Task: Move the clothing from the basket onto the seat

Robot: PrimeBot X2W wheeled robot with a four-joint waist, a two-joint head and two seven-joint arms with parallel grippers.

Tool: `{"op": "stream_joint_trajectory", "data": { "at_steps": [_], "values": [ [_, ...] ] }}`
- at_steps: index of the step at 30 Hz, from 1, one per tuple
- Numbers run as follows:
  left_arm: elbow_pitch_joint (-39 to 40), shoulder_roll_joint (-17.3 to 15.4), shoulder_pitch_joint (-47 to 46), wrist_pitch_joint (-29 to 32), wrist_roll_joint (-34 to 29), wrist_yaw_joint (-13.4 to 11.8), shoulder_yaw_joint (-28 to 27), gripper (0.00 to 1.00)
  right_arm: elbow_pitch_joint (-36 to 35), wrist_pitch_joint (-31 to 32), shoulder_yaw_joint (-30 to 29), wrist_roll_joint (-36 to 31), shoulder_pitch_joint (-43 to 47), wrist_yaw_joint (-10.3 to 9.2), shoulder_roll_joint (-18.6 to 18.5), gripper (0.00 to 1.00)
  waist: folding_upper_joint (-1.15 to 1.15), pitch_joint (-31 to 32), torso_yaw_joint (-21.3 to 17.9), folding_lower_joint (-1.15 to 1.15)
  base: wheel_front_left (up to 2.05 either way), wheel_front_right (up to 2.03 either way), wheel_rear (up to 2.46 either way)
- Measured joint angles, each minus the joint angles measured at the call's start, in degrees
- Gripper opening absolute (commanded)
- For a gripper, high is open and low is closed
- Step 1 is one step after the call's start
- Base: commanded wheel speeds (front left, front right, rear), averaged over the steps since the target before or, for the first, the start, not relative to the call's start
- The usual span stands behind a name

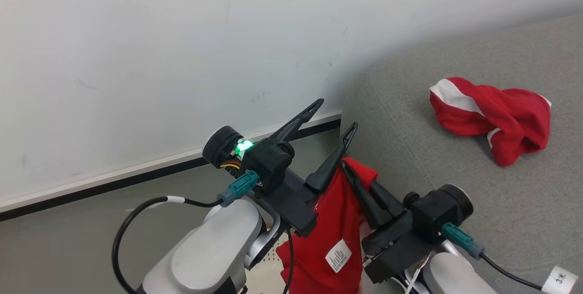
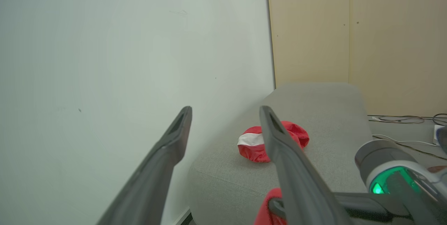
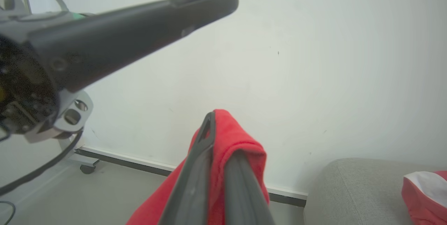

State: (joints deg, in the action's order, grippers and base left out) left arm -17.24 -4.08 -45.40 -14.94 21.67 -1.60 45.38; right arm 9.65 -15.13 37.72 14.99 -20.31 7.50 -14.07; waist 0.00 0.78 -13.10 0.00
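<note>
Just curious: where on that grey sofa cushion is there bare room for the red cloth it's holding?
The grey woven sofa cushion is bare between its rounded wall-side edge and the crumpled red-and-white garment, and in front of that garment. Crowded: the near corner, where the right gripper holds the hanging red garment.

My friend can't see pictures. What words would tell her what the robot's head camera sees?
The robot's right end effector is shut on a hanging red garment with a white label; its left end effector stands open beside it. A second red-and-white garment lies crumpled on the grey seat, with a white wall behind.
</note>
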Motion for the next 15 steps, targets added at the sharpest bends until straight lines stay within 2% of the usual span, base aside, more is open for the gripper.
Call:
{"op": "stream_joint_trajectory", "data": {
  "at_steps": [8, 15],
  "values": [
    [0.8, -0.8, 0.7, 0.0, -0.2, -0.6, -0.1, 1.0, -2.2, 0.0, -2.3, -0.9, 0.0, 0.0, -0.6, 0.0, 0.0, -0.6, -1.2, 0.0, 0.0, 0.0, 0.0],
    [0.8, -0.9, 0.6, 0.0, -0.3, -0.7, 0.1, 1.0, -4.1, 0.0, -4.5, -1.4, -0.1, 0.0, -0.7, 0.0, 0.0, -1.2, -4.2, 0.0, 0.0, 0.0, 0.0]
  ]
}}
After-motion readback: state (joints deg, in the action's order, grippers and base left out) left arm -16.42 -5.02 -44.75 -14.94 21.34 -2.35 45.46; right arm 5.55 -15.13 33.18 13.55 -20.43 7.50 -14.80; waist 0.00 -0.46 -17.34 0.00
